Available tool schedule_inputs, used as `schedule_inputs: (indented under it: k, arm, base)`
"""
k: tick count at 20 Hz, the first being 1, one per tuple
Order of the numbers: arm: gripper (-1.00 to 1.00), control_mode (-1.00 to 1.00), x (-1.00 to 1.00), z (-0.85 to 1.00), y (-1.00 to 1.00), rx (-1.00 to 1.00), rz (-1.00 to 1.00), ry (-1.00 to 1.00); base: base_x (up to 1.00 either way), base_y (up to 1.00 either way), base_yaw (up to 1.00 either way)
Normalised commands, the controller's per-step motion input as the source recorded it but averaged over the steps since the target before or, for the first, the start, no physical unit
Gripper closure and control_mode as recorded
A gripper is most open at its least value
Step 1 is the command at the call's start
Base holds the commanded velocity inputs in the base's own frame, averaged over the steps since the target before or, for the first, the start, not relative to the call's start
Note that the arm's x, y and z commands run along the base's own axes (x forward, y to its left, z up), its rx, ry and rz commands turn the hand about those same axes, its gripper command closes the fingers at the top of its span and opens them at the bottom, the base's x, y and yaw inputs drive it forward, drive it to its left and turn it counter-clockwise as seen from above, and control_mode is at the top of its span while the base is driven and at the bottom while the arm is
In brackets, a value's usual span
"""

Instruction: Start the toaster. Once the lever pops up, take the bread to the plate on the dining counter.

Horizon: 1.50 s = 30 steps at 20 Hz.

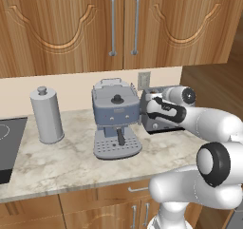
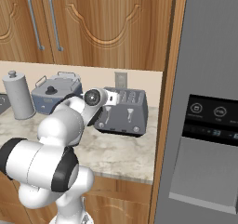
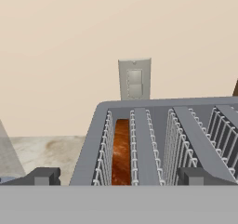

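Note:
The toaster (image 2: 124, 110) stands on the wall counter against the back wall, a dark-grey box with several wire-lined slots on top (image 3: 153, 139). In its leftmost slot sits the bread (image 3: 122, 149), a brown slice seen edge-on and sunk low in the slot. My gripper (image 3: 120, 176) hovers open at the toaster's near edge, its fingertips (image 3: 44, 175) spread wide on either side of the left slots with nothing between them. From the base, the hand (image 1: 163, 110) covers the toaster (image 1: 163, 127) in front. The plate and the dining counter are out of view.
A blue-grey espresso machine (image 1: 116, 116) stands just left of the toaster. Further left are a grey canister (image 1: 46, 115) and a black cooktop (image 1: 7, 147). A tall fridge (image 2: 209, 125) closes the counter's right end. A wall outlet (image 3: 135, 78) sits behind the toaster, under wooden cabinets (image 1: 114, 23).

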Motion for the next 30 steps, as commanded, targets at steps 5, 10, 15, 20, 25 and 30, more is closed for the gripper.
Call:
schedule_inputs:
  k: [5, 10, 15, 20, 25, 30]
  arm:
    - [-1.00, -1.00, 0.00, 0.00, 0.00, 0.00, 0.00, 0.00]
    - [-1.00, -1.00, 0.00, 0.00, 0.00, 0.00, 0.00, 0.00]
    - [-1.00, -1.00, 0.00, 0.00, 0.00, 0.00, 0.00, 0.00]
    - [-1.00, -1.00, 0.00, 0.00, 0.00, 0.00, 0.00, 0.00]
    - [-1.00, -1.00, 0.00, 0.00, 0.00, 0.00, 0.00, 0.00]
    - [-1.00, -1.00, 0.00, 0.00, 0.00, 0.00, 0.00, 0.00]
  base:
    - [0.00, 0.00, 0.00]
    - [0.00, 0.00, 0.00]
    - [0.00, 0.00, 0.00]
    - [0.00, 0.00, 0.00]
    - [0.00, 0.00, 0.00]
    - [0.00, 0.00, 0.00]
